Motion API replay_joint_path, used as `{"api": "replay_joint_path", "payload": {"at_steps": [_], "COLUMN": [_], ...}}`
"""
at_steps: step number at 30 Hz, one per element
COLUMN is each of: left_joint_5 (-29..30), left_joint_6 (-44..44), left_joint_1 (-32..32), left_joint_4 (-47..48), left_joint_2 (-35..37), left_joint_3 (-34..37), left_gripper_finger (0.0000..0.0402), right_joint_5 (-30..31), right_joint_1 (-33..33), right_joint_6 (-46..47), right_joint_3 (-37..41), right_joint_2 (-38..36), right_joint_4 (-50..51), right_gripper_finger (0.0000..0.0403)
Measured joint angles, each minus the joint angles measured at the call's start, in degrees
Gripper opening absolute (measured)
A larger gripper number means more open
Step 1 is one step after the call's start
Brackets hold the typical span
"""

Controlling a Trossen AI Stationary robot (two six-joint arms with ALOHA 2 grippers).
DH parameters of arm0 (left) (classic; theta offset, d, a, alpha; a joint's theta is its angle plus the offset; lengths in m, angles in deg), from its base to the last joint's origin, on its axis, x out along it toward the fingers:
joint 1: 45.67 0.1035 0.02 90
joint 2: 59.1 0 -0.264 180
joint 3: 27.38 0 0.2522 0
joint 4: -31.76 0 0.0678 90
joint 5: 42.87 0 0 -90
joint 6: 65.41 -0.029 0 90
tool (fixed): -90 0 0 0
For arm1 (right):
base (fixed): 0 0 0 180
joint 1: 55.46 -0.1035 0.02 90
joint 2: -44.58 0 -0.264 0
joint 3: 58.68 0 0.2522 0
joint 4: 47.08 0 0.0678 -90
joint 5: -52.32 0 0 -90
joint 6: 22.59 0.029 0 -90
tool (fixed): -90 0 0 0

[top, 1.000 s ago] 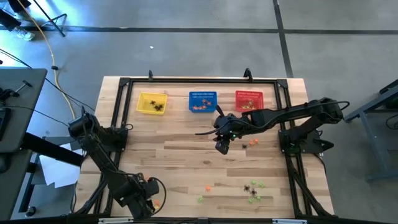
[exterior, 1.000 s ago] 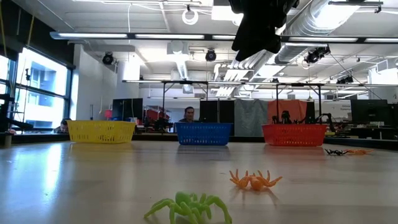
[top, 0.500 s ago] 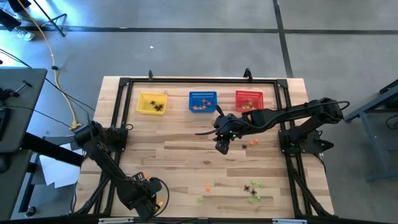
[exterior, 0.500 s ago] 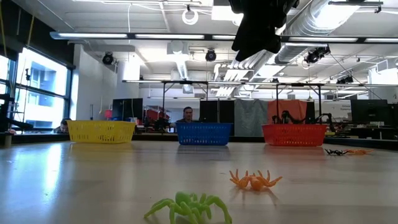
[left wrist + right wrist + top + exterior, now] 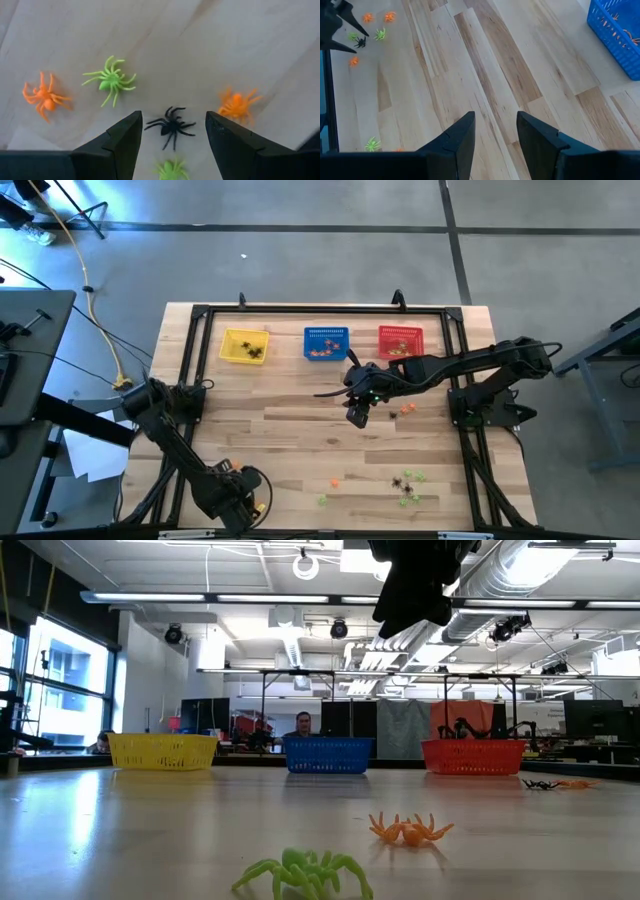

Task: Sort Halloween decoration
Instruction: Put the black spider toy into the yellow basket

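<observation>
1. Nearest the low camera: a light green spider (image 5: 305, 872) at lower centre of the frame, an orange spider (image 5: 411, 830) just behind it. Both are thin-legged moulded plastic, glossy, lying flat on pale wood planks.
2. Left gripper (image 5: 171, 137) hangs low over a small cluster at the lower left of the high view (image 5: 238, 498). Jaws about half open, nothing held. A black spider (image 5: 170, 125) lies between the fingers; two green spiders (image 5: 111, 83) and some orange ones (image 5: 44, 97) (image 5: 237, 104) lie around it.
3. Judgement: step in hand is picking the black spider. Descend straight, centre the body between the pads and close on the body, not the legs, which look likely to flex and slip. Neighbours are near; keep the fingers from sweeping them.
4. Right gripper (image 5: 358, 416) hovers mid-table, jaws parted, empty; only bare planks lie under it in its wrist view (image 5: 492, 131).
5. More loose trinkets lie at lower right of the high view (image 5: 407, 484), well apart from the baskets.
6. Far edge: yellow mesh basket (image 5: 244, 346), blue mesh basket (image 5: 325, 343), red mesh basket (image 5: 400, 340), each already holding a few pieces.
</observation>
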Motion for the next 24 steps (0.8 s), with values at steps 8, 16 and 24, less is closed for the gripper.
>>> {"api": "replay_joint_path", "payload": {"at_steps": [8, 16, 24], "left_joint_5": [-1.0, 0.3, 0.3], "left_joint_6": [0.0, 1.1, 2.9], "left_joint_1": [-0.4, -0.5, -0.4], "left_joint_4": [0.5, 0.6, 2.1], "left_joint_2": [-1.8, -1.9, -2.0], "left_joint_3": [-0.2, -0.2, -0.1], "left_gripper_finger": [0.0207, 0.0175, 0.0052], "right_joint_5": [0.0, 0.0, 0.0], "right_joint_1": [0.0, 0.0, 0.0], "right_joint_6": [0.0, 0.0, 0.0], "right_joint_3": [0.0, 0.0, 0.0], "right_joint_2": [0.0, 0.0, 0.0], "right_joint_4": [0.0, 0.0, 0.0], "right_gripper_finger": [0.0142, 0.0142, 0.0142]}}
